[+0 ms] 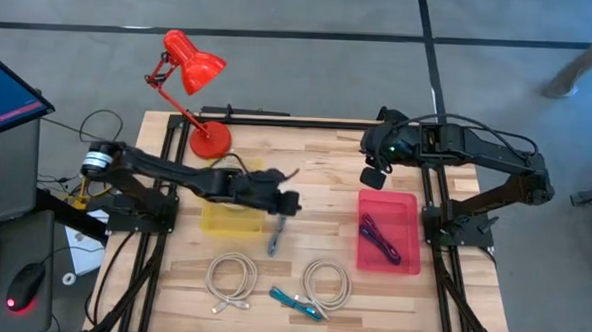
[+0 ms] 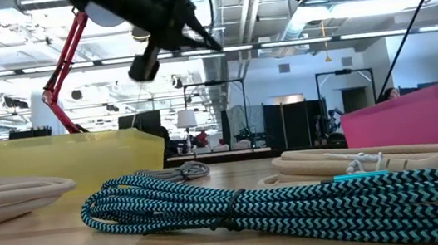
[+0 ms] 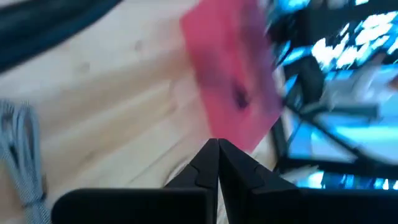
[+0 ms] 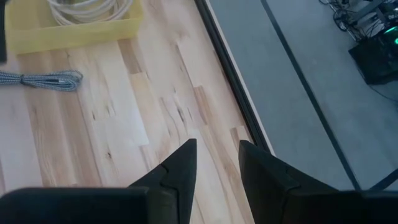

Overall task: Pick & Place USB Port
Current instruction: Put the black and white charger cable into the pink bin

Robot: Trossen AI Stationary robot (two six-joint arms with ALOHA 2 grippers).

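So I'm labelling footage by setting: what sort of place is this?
Probably a robotics lab or workshop: a wooden table on a dark frame carries two arms, a large open hall with exposed ceiling ducts lies behind, and a monitor stands beside it.

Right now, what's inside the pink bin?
The pink bin holds one dark purple coiled cable, lying in its lower left part. The rest of the floor looks bare. In the low view the bin's wall hides its contents.

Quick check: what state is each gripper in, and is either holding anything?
Left gripper: jaws closed, holding nothing visible.
Right gripper: jaws open, empty.
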